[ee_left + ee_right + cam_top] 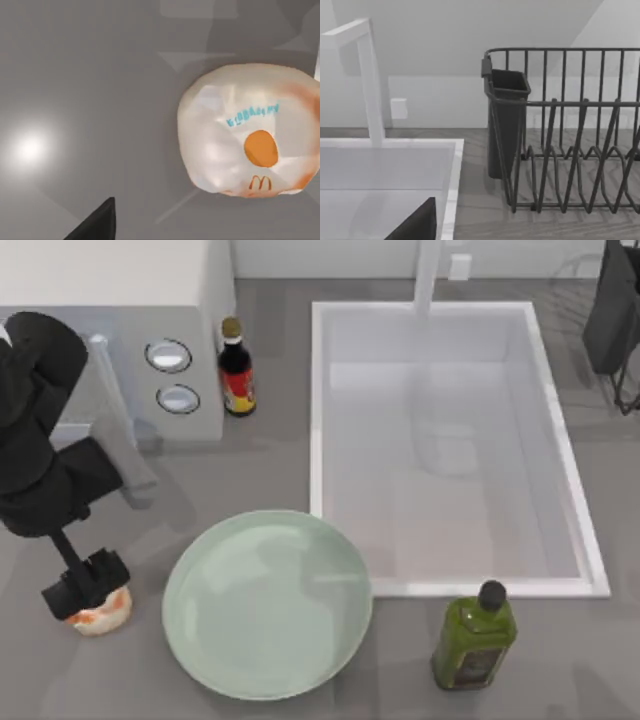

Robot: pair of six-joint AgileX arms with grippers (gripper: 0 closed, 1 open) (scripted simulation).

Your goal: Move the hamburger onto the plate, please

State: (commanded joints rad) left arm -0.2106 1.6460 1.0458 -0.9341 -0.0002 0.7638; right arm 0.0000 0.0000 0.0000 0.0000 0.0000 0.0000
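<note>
The hamburger (pixel 105 615) is a small cream-white lump with orange-red patches, lying on the grey counter at the front left, to the left of the plate. My left gripper (pixel 85 587) hangs directly over it, open, and covers part of it. The left wrist view shows the hamburger (pixel 250 132) close below, with one dark fingertip (pixel 97 225) off to its side and nothing gripped. The plate (pixel 267 603), large, round and pale mint-green, rests bare just right of the hamburger. My right arm (pixel 610 300) is out of the top view, its gripper open.
A white sink basin (pixel 450 455) with a tap fills the middle and right. A dark sauce bottle (pixel 236 370) stands at the back, beside a white block with two dials. A green oil bottle (pixel 473 640) stands at the front right. A dark wire dish rack (pixel 570 135) sits at the back right.
</note>
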